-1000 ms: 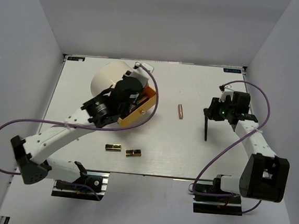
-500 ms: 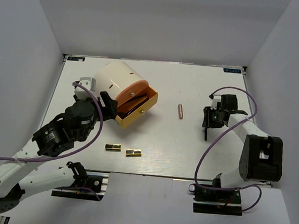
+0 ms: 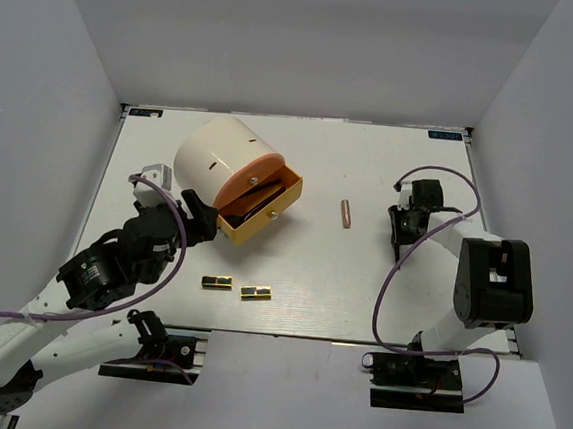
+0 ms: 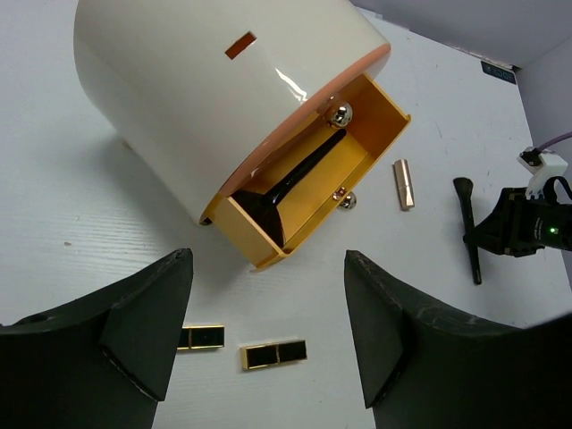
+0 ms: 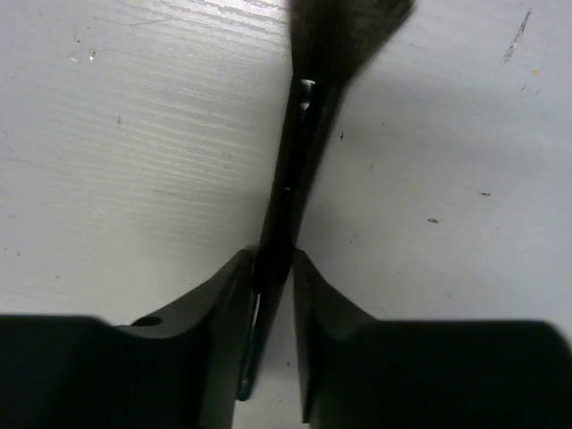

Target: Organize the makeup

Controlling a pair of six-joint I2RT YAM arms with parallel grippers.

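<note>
Two blue labels (image 3: 147,112) sit at the far corners of the desk (image 3: 360,291), but their print is too small for me to read. The cream cylinder (image 3: 209,156) carries only a plain orange rectangle (image 4: 239,45) on its side, with no lettering.

My right hand (image 5: 273,264) is pinched tight on the handle of a black brush (image 5: 290,192) that lies flat on the desk. The bristles run off the top of the right wrist view, and the handle's lower end shows between the fingers (image 5: 223,295). From above, the hand covers most of the brush.

My left hand (image 4: 268,268) hangs spread wide over the desk and holds nothing. The yellow drawer (image 4: 380,121) stands pulled out of the cylinder's orange face just beyond it, with a second brush (image 4: 299,179) lying inside.

Below the hand lie the two gold-and-black cases (image 4: 273,354), side by side and apart. The left one is half hidden behind a finger (image 4: 143,322).

The rose-gold lipstick (image 4: 405,184) rests alone between the drawer and the right hand, touching neither.
</note>
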